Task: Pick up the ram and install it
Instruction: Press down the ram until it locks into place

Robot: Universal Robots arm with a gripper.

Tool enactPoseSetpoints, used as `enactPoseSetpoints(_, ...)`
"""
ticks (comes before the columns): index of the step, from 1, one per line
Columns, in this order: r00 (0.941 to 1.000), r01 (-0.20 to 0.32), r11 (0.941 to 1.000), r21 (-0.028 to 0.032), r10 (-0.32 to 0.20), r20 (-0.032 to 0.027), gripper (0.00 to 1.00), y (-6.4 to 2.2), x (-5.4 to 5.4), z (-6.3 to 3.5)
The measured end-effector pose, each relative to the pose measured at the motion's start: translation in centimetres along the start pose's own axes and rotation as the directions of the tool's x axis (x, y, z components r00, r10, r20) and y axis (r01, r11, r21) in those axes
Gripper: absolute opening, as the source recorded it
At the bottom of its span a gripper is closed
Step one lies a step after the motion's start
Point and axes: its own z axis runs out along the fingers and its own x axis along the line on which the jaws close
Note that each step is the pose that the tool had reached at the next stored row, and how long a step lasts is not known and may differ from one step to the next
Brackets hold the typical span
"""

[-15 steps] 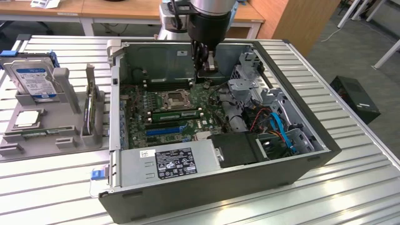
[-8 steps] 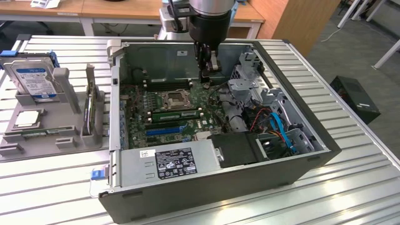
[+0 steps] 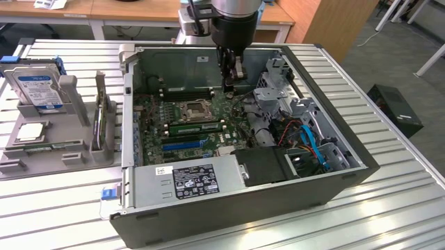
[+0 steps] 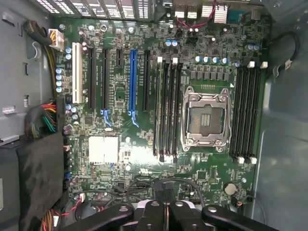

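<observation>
My gripper (image 3: 234, 83) hangs above the open computer case (image 3: 347, 151), over the motherboard's edge nearest the drive cage, and is shut with nothing between its fingers (image 4: 153, 214). A long green stick that looks like the ram (image 3: 197, 125) stands on edge in the memory slots beside the processor socket (image 3: 193, 109), lower than the gripper and apart from it. In the wrist view that bank of black slots (image 4: 167, 108) lies next to the empty socket (image 4: 204, 118); I cannot make out the stick in it there. Another thin green stick (image 3: 29, 149) lies in the grey holder outside the case.
The grey holder (image 3: 76, 156) on the exterior view's left carries a hard drive (image 3: 38, 88), a silver chip (image 3: 29, 131) and upright cards (image 3: 101, 117). Inside the case are a power supply (image 3: 191, 179), cable bundles (image 3: 306, 138) and a drive cage (image 3: 278, 78).
</observation>
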Motion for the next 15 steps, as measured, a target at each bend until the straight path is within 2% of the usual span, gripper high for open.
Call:
enactPoseSetpoints(3,1.0000,0.000,1.0000,-0.0010,0.000,0.0001,0.11,-0.05,0.0,0.01)
enactPoseSetpoints(4,1.0000,0.000,1.0000,-0.0053,0.000,0.0003,0.11,-0.14,0.0,0.03)
enactPoseSetpoints(5,1.0000,-0.001,0.9999,-0.0138,0.001,0.0002,0.11,-0.30,0.0,0.04)
enactPoseSetpoints(9,1.0000,-0.002,0.9983,-0.0577,0.002,0.0008,0.11,-1.02,0.0,0.11)
enactPoseSetpoints(13,1.0000,-0.004,0.9938,-0.1112,0.004,0.0012,0.11,-1.83,0.0,0.19)
enactPoseSetpoints(14,1.0000,-0.005,0.9925,-0.1221,0.005,0.0011,0.11,-1.99,0.0,0.20)
enactPoseSetpoints(15,1.0000,-0.005,0.9918,-0.1280,0.005,0.0011,0.11,-2.08,0.0,0.21)
